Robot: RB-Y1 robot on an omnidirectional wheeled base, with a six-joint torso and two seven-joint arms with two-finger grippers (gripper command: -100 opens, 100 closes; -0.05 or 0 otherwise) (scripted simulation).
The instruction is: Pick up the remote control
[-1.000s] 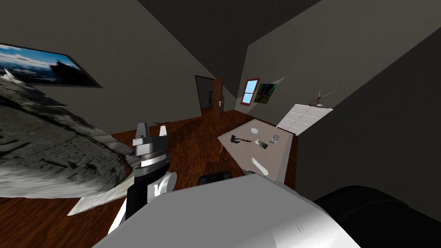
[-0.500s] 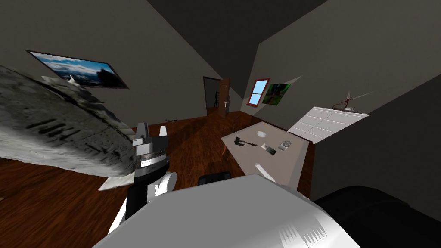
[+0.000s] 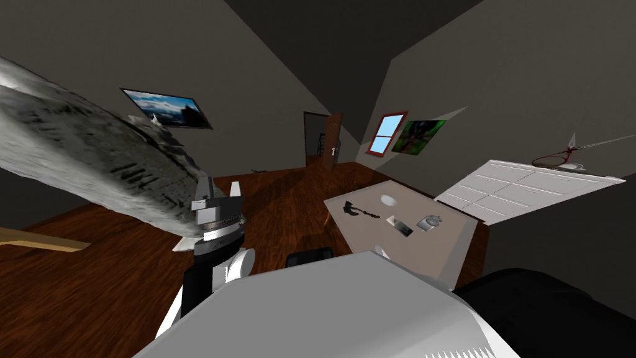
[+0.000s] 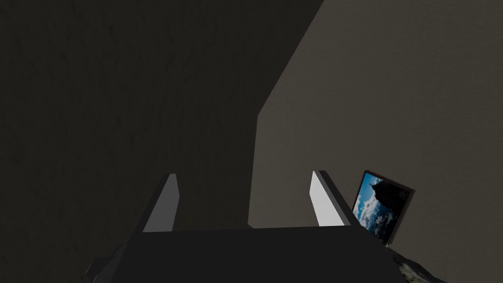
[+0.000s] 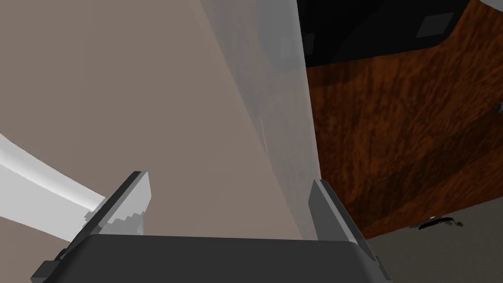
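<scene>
A beige table (image 3: 447,248) stands ahead on my right. A long white bar (image 3: 382,252), possibly the remote control, lies near its front edge, mostly hidden behind my chest. In the right wrist view the white bar (image 5: 39,196) lies on the table top (image 5: 123,98) just beside one finger of my right gripper (image 5: 231,196), which hovers open over the table's edge. Farther back lies a flat grey and dark slab (image 3: 399,225). My left gripper (image 3: 220,185) is raised at my left, open and empty (image 4: 244,196).
Also on the table are a dark axe-like thing (image 3: 360,211), a white bowl (image 3: 389,200) and a grey cup (image 3: 428,222). A grey rumpled bed (image 3: 93,161) looms left, a white cabinet (image 3: 528,189) right. An open door (image 3: 332,140) is beyond the wood floor (image 3: 279,205).
My view has swung: the table, cabinet, bed and wall picture have all slid to the right. The white bar has slipped further behind my chest. Both arms keep their pose.
</scene>
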